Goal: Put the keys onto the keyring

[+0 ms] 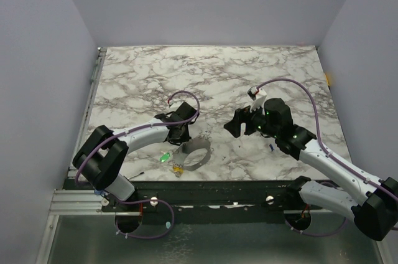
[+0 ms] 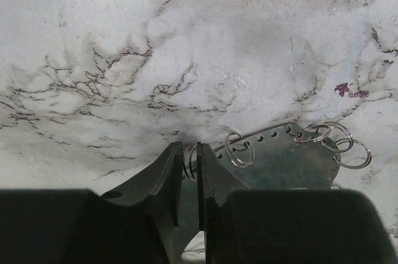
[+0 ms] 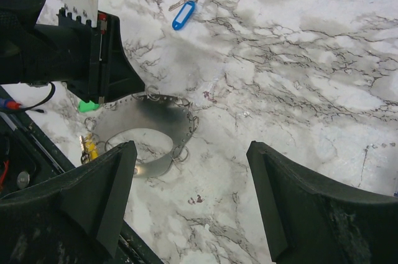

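The keyring (image 1: 198,155) is a flat grey metal hoop lying near the table's front edge, with small split rings (image 2: 239,149) along its punched rim. My left gripper (image 2: 190,158) is slightly open around one small split ring at the keyring (image 2: 280,161) rim. A green key (image 1: 165,157) and a yellow key (image 1: 178,168) lie at the keyring's left side. The blue key (image 3: 183,15) lies apart on the marble, beyond the keyring (image 3: 140,121). My right gripper (image 3: 191,152) hangs open above the marble just right of the keyring, holding nothing.
The black front rail (image 1: 205,190) runs just in front of the keyring's near side. A purple cable (image 1: 185,94) loops over the left wrist. Lilac walls (image 1: 37,89) close in the table on the left, right and back.
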{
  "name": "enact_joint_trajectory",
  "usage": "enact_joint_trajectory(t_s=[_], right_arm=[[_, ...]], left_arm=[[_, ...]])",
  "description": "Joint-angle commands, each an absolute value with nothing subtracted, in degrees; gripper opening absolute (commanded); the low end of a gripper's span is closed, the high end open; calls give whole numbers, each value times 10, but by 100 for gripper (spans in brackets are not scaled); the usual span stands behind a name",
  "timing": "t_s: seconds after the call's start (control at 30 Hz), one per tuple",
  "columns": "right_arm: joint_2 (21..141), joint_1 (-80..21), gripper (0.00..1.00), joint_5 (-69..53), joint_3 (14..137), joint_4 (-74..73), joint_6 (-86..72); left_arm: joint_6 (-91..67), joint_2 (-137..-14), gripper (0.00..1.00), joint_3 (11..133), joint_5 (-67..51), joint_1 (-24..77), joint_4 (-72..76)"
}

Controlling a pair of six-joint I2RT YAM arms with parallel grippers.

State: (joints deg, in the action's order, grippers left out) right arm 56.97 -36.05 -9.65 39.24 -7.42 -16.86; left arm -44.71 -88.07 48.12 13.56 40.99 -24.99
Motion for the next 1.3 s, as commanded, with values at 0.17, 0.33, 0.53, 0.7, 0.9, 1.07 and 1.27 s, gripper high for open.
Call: enact_joint_trajectory(t_s=[0.17, 0.33, 0.53, 0.7, 0.9, 1.07, 1.27], right_arm=[[568, -364, 83, -81, 387, -68, -164], [568, -364, 84, -82, 386, -68, -165], [570, -364, 84, -82, 386, -68, -164], [573, -363, 84, -84, 388, -68, -163], [562, -363, 84, -104, 395, -71, -159], [531, -364, 84, -142, 394, -54, -159], [470, -364, 85, -242, 375, 22, -161]], left_arm=[[-432, -874, 27, 490, 148, 422, -221], [-423, -885, 19, 489, 139, 426, -212], [-402, -878, 0, 487, 143, 432, -195], [-371, -833, 0, 487, 142, 438, -183], [-315, -746, 0, 462, 120, 443, -146], [-272, -667, 0, 432, 71, 446, -105], [-237, -578, 0, 417, 4, 452, -56]])
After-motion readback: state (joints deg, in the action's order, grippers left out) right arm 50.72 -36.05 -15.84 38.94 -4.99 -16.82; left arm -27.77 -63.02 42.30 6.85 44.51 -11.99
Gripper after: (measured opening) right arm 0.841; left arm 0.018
